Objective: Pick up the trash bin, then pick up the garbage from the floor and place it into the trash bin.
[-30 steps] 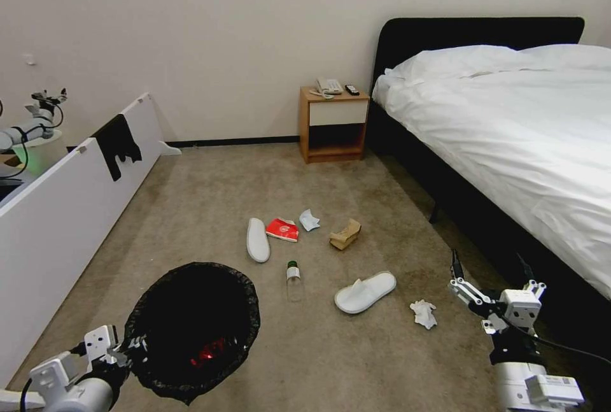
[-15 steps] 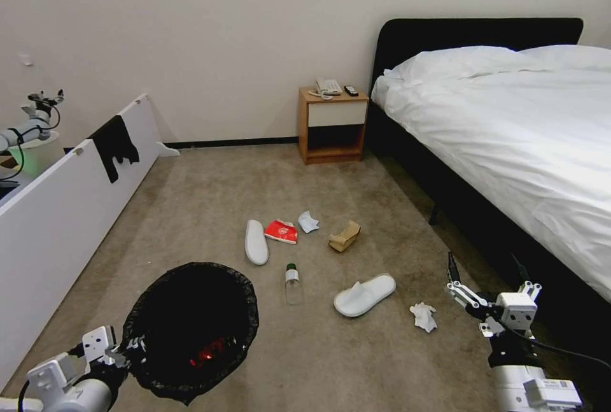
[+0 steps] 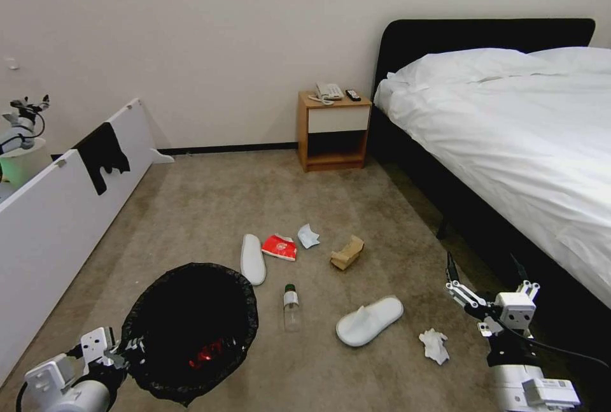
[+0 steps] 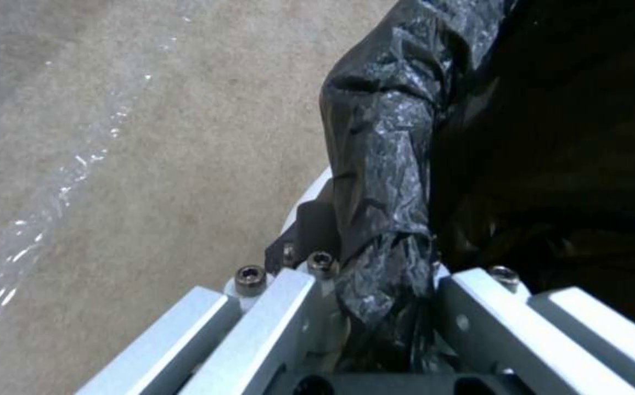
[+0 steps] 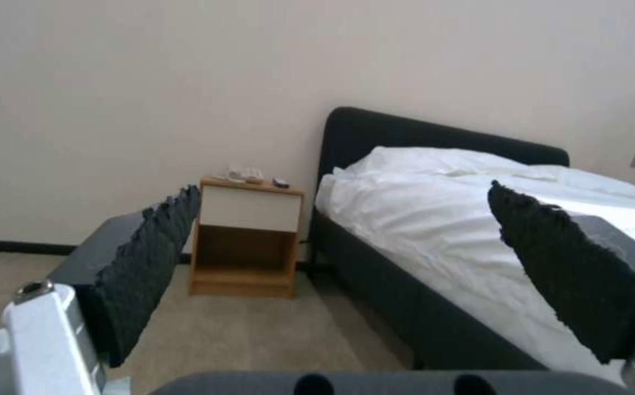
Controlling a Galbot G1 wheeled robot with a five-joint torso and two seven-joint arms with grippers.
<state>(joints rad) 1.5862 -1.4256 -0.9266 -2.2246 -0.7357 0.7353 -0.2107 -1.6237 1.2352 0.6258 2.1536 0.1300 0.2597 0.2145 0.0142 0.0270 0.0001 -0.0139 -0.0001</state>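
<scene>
The trash bin (image 3: 191, 329), lined with a black bag, hangs at the lower left with my left gripper (image 3: 124, 351) shut on its rim. The left wrist view shows the bag's folded rim (image 4: 383, 181) pinched in that gripper (image 4: 383, 307). Something red (image 3: 207, 355) lies inside the bin. On the floor (image 3: 210, 208) lie a white slipper (image 3: 252, 259), a red packet (image 3: 280, 247), a pale-blue mask (image 3: 309, 235), a brown paper bag (image 3: 347, 253), a clear bottle (image 3: 291, 307), a second slipper (image 3: 369, 321) and a crumpled tissue (image 3: 435, 345). My right gripper (image 3: 484, 267) stands open above the carpet, right of the tissue, holding nothing.
A wooden nightstand (image 3: 332, 128) stands at the far wall beside a bed (image 3: 509, 144) with a black frame along the right. A white panel (image 3: 57, 221) with a black cloth (image 3: 102, 151) runs along the left. Another robot arm (image 3: 19, 125) shows behind it.
The whole picture has shifted, so the camera has moved; the litter now sits lower and nearer. Both grippers keep their poses, the left still holding the bin.
</scene>
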